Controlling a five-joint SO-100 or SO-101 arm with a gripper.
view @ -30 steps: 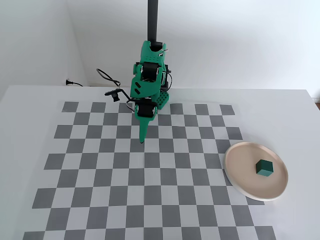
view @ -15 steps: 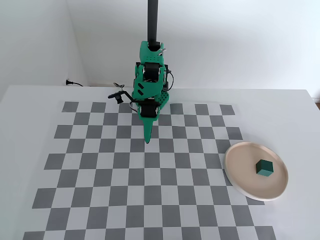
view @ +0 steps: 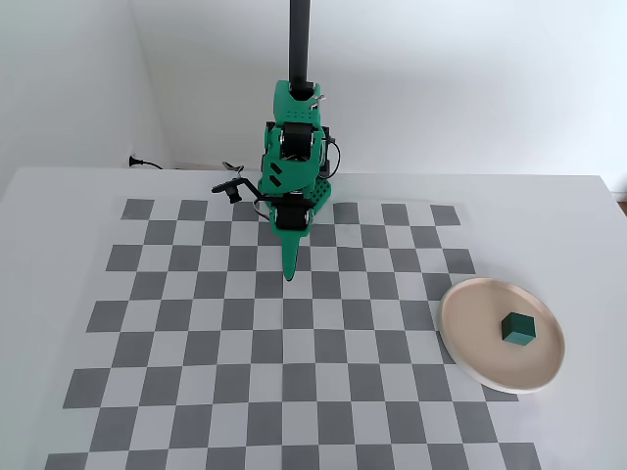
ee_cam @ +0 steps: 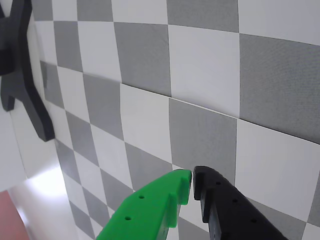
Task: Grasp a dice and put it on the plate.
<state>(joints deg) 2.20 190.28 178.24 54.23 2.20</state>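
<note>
A grey and white checkerboard mat (view: pixel 294 333) covers the near part of a white table (view: pixel 59 196). At the right edge of the mat in the fixed view sits a round beige-pink plate (view: pixel 470 357), and a small dark green dice (view: pixel 518 328) rests on it, slightly right of centre. Farther back, well apart from the plate, the green arm (view: pixel 292 166) stands folded with its gripper (view: pixel 289 274) pointing down at the mat. In the wrist view the gripper (ee_cam: pixel 192 182) is clenched, fingertips meeting, grasping nothing.
</note>
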